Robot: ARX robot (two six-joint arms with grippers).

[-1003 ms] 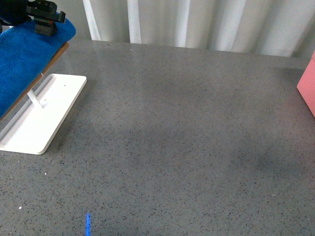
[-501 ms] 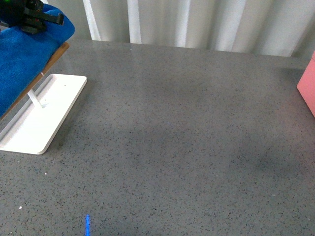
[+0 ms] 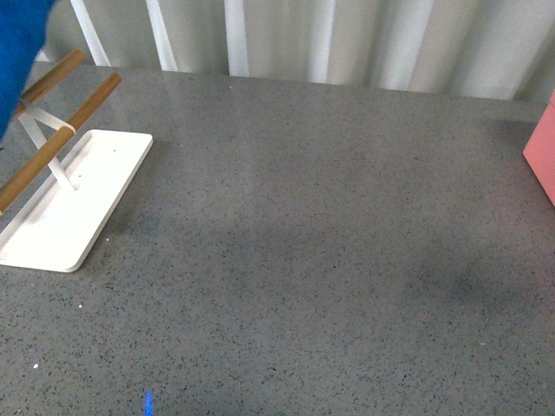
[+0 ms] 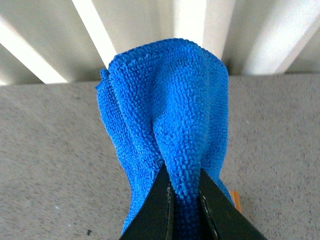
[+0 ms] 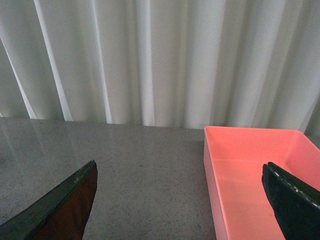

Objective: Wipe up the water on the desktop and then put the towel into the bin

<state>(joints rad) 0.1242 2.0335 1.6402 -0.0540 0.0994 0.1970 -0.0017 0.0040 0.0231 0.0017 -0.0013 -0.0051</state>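
The blue towel [image 3: 19,52] hangs at the front view's top left corner, lifted clear of the two wooden rods [image 3: 61,139] of the white tray [image 3: 82,217]. The left gripper itself is out of the front view. In the left wrist view my left gripper [image 4: 184,200] is shut on a bunched fold of the towel [image 4: 165,115], above the grey desktop [image 4: 45,150]. My right gripper [image 5: 185,200] is open and empty, its fingers [image 5: 65,200] spread over the desktop beside the salmon-pink bin [image 5: 250,165]. The bin's corner shows at the front view's right edge [image 3: 542,156]. No water is visible on the desktop [image 3: 312,225].
White pleated curtains [image 3: 347,39] hang behind the desk's far edge. A small blue light mark [image 3: 148,403] lies near the front edge of the desktop. The bin is empty inside in the right wrist view.
The towel has been lifted off the tray's rods and up to the left, almost out of the front view. The two wooden rods now show bare.
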